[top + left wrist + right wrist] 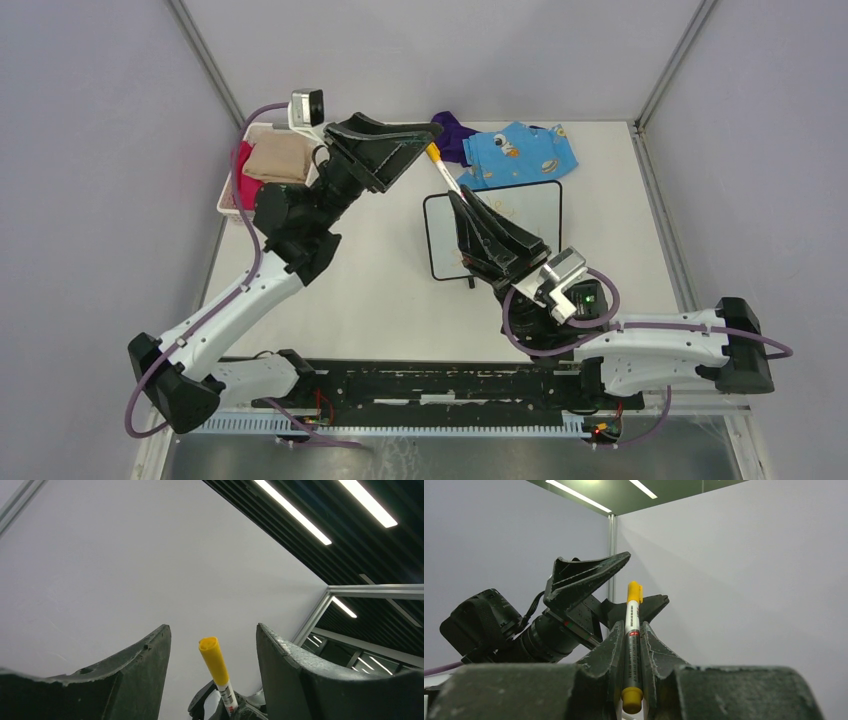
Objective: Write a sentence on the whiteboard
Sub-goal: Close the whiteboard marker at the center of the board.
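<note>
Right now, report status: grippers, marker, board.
Right gripper shut on marker, held up over whiteboard. Left gripper open, jaws either side of yellow cap. Blue cloth beside board's far edge.

Left hand [212, 630] spread wide — yellow-capped marker [218, 667] between.

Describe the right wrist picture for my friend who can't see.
The right gripper is shut on a white marker with a yellow cap, pointing up. Behind it, the left gripper stands open near the cap.
</note>
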You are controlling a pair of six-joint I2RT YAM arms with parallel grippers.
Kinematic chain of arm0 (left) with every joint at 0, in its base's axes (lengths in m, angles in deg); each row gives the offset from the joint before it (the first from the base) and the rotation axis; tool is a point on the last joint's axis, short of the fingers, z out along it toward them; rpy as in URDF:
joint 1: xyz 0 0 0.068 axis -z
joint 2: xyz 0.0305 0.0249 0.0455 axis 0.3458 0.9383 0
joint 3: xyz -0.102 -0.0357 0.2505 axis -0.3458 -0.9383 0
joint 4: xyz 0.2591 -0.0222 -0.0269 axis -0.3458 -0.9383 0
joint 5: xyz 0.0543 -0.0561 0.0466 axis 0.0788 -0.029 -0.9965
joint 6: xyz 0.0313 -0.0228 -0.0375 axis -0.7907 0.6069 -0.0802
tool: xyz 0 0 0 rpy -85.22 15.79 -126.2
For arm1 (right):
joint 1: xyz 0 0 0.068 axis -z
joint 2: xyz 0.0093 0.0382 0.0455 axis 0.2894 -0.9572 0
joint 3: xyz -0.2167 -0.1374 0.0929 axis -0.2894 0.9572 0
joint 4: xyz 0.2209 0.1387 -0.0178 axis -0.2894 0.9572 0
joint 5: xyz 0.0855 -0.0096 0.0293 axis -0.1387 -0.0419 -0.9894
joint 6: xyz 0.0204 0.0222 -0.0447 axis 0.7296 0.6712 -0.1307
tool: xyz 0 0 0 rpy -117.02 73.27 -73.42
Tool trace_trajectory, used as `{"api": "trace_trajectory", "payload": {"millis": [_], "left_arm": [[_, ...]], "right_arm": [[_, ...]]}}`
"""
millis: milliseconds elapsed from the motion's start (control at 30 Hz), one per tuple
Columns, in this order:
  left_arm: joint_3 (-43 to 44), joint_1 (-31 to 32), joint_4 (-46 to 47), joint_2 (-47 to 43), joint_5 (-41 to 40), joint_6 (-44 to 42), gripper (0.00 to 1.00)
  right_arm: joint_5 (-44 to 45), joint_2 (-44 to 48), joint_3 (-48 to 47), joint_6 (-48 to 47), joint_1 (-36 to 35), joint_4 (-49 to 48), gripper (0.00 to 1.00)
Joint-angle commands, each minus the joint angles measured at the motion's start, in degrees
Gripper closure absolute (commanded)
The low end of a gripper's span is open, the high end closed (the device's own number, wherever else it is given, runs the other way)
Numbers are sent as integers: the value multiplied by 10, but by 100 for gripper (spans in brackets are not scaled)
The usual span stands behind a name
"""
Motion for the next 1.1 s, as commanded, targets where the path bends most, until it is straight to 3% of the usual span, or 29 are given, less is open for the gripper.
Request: {"api": "trace_trajectory", "payload": {"millis": [0, 767, 1067], "left_arm": [[12, -4, 41, 6, 21, 5, 34], [-3, -7, 95, 23, 45, 48, 73], [-14, -7, 115, 30, 51, 72, 98]], "right_arm": [[-8, 14, -2, 5, 0, -7, 100], [-3, 14, -2, -4, 0, -10, 100], [-1, 13, -3, -6, 0, -14, 100]]}}
